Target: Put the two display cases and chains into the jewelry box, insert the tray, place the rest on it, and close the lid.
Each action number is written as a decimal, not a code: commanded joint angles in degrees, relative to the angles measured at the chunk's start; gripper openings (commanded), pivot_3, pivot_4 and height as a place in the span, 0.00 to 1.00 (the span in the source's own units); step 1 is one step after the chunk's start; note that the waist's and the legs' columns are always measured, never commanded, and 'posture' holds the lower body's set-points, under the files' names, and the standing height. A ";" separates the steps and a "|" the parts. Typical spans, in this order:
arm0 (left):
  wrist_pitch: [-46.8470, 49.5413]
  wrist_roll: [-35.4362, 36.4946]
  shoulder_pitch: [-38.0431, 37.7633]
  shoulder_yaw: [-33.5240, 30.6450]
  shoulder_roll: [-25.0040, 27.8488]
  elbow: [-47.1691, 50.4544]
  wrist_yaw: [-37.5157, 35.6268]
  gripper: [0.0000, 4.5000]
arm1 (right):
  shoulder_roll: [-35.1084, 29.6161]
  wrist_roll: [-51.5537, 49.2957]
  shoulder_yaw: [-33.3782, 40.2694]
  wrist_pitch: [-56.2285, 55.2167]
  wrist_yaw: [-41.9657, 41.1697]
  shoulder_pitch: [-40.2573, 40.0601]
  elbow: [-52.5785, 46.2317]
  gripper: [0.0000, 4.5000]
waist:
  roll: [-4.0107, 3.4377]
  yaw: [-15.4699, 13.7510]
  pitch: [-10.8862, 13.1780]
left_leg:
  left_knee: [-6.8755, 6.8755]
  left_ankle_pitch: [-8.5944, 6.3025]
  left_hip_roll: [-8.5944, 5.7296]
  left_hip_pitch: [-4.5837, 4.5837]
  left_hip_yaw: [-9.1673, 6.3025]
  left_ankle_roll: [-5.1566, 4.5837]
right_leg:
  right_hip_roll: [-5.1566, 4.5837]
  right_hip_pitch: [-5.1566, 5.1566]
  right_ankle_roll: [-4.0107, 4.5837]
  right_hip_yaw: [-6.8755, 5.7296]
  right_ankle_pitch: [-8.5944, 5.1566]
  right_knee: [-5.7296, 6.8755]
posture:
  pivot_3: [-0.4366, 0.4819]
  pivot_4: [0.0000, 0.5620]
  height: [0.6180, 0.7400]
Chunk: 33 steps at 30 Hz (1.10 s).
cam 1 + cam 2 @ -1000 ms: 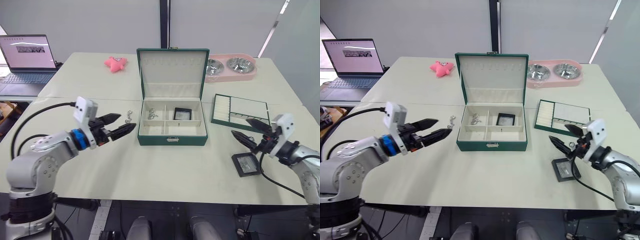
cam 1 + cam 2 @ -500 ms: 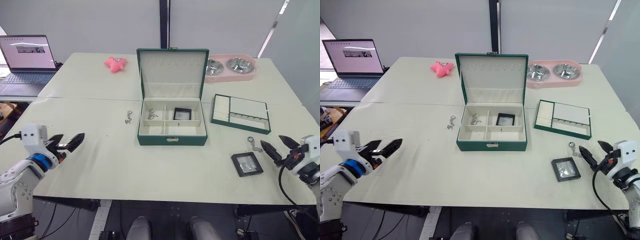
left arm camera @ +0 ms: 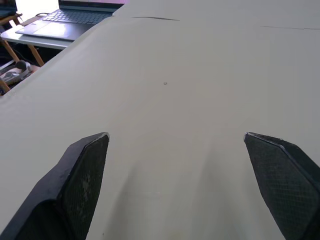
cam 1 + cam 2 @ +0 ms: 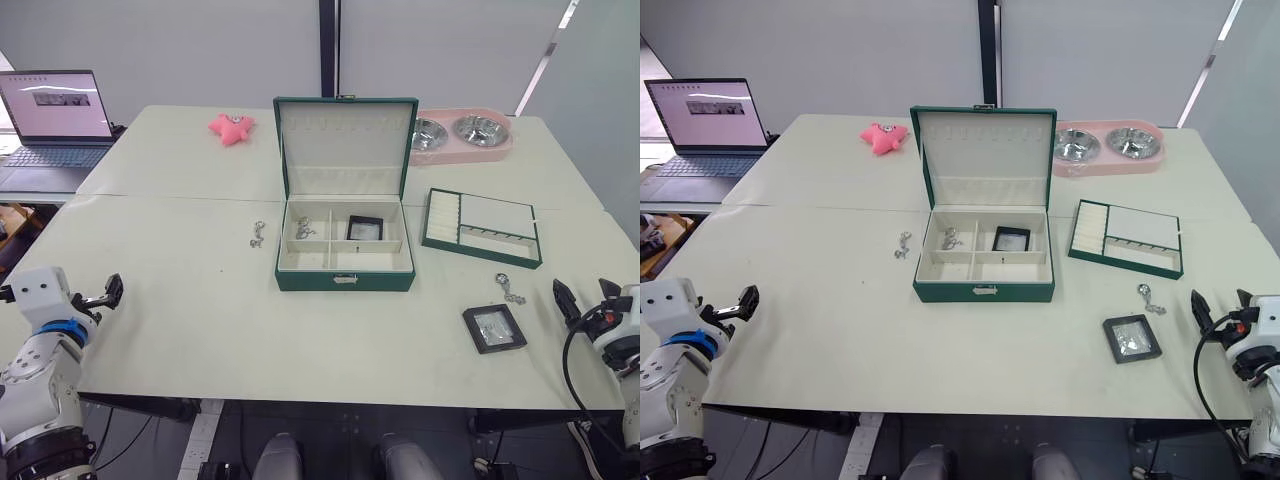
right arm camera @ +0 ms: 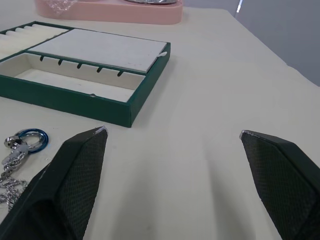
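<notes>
The left pincer (image 4: pixel 108 291) is held wide open and empty at the near left edge of the worktop (image 4: pixel 200 330), with only bare surface between its fingers in the left wrist view. The right pincer (image 4: pixel 1215 308) is likewise spread wide and empty at the near right edge. Just ahead of it, a chain (image 5: pixel 15 150) with a blue ring is seen lying on the worktop, and beyond that the tray (image 4: pixel 482 226), set apart to the right of the box (image 4: pixel 344 240).

Little of the task can be judged as done. One case (image 4: pixel 365 229) is seen in the box's rear right compartment, and one chain (image 4: pixel 302 229) in the rear left one. The larger case (image 4: pixel 494 328) is left on the worktop near the right pincer, beside the ringed chain. Another chain (image 4: pixel 257 235) lies to the left of the box, well apart from the left pincer. The lid (image 4: pixel 346 142) stands upright and open. Remaining, then: the second case and two chains to be put in, the tray inserted, any remaining items placed on it, and the lid closed.
</notes>
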<state>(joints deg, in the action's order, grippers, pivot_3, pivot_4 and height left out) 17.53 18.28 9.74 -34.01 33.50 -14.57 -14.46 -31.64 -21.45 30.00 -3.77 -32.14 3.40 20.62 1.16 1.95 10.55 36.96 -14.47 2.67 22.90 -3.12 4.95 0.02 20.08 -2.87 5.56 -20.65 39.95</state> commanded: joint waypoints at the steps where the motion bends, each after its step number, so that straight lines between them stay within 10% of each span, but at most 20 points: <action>1: -1.43 -0.44 0.62 0.41 0.10 0.38 0.55 0.99 | -0.13 -0.49 1.09 -1.92 0.45 -0.11 -0.24 1.00 | -0.02 0.14 -0.01 | 0.00 0.00 0.00 -0.01 0.00 0.00 | 0.00 0.00 0.00 0.00 0.00 0.00 | 0.48 0.27 1.00; 16: -0.87 -0.40 2.67 2.62 -0.46 0.84 0.62 0.99 | -1.21 -2.22 -1.12 0.75 -3.66 1.26 -4.09 1.00 | -0.02 0.20 -0.01 | 0.01 0.00 0.01 -0.02 0.01 0.00 | 0.00 0.00 0.00 0.00 0.00 0.04 | 0.48 0.27 1.00; 33: 2.36 -0.14 12.36 14.43 -5.92 5.87 -2.20 0.99 | -1.91 -8.85 -25.88 27.03 -12.96 16.09 -35.70 1.00 | -0.02 -0.01 -0.02 | 0.07 0.01 -0.01 0.03 -0.08 0.01 | 0.01 0.01 0.00 -0.07 0.00 0.06 | 0.48 0.27 1.00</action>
<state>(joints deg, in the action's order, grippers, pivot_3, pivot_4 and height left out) 19.73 17.86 21.33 -20.13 27.44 -10.76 -15.92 -33.18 -29.81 5.19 21.80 -44.33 17.72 -12.36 1.14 1.93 10.53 37.04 -14.47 2.66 22.94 -3.21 4.96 0.03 20.09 -2.87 5.49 -20.64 40.01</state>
